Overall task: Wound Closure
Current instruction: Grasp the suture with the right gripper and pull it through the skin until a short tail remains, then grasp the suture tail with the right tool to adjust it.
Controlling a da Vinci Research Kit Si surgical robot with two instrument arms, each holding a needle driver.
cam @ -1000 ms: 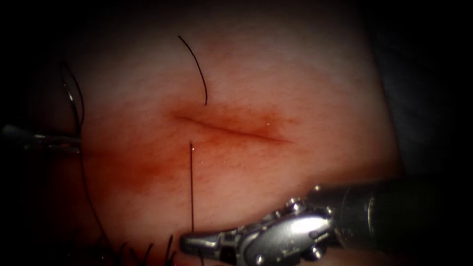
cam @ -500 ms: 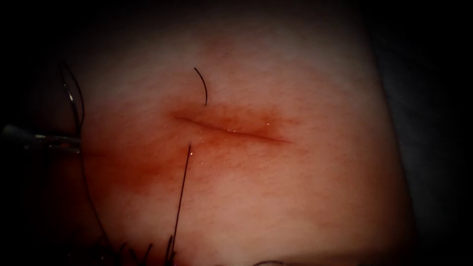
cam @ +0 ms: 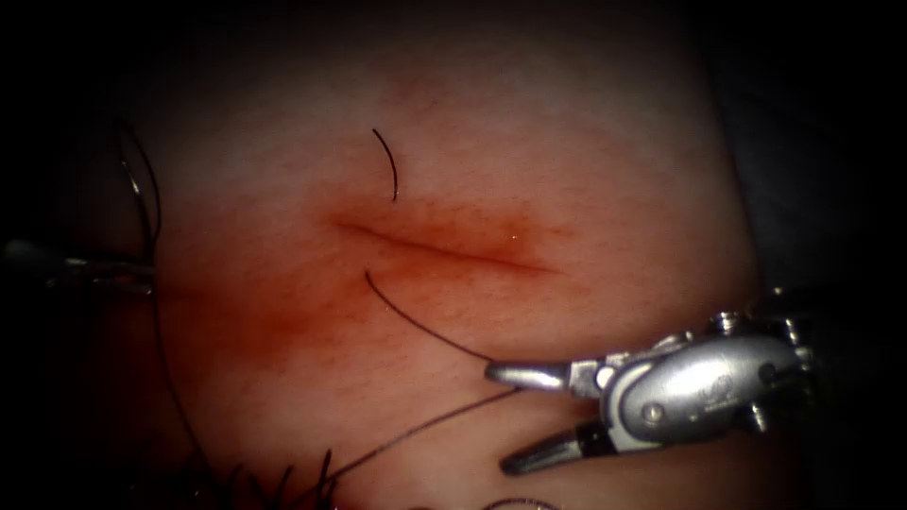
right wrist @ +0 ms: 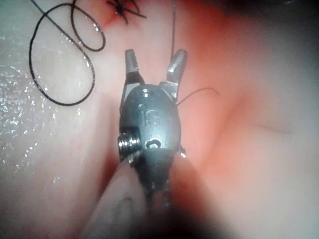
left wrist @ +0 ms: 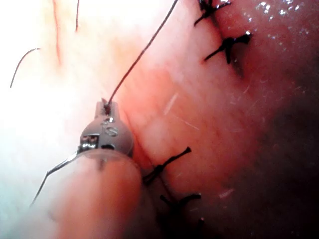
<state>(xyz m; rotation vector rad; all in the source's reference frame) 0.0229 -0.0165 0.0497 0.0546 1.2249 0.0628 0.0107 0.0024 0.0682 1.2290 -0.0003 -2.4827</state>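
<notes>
Right tool (cam: pixel 501 420): jaws open, empty | thread (cam: pixel 425 326): runs from below cut (cam: pixel 444 250) toward upper jaw | left tool (cam: pixel 85 269): jaws closed on needle (cam: pixel 142 198), far left of cut, outside tissue (cam: pixel 586 170).

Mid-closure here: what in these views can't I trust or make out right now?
- Left gripper: endoscope view, dim picture edge; whether it holds the needle or thread is unclear.
- Thread below the cut: its end leaves the endoscope view's bottom edge.
- Right gripper, open and empty: shaft blurred in right wrist view.
</notes>
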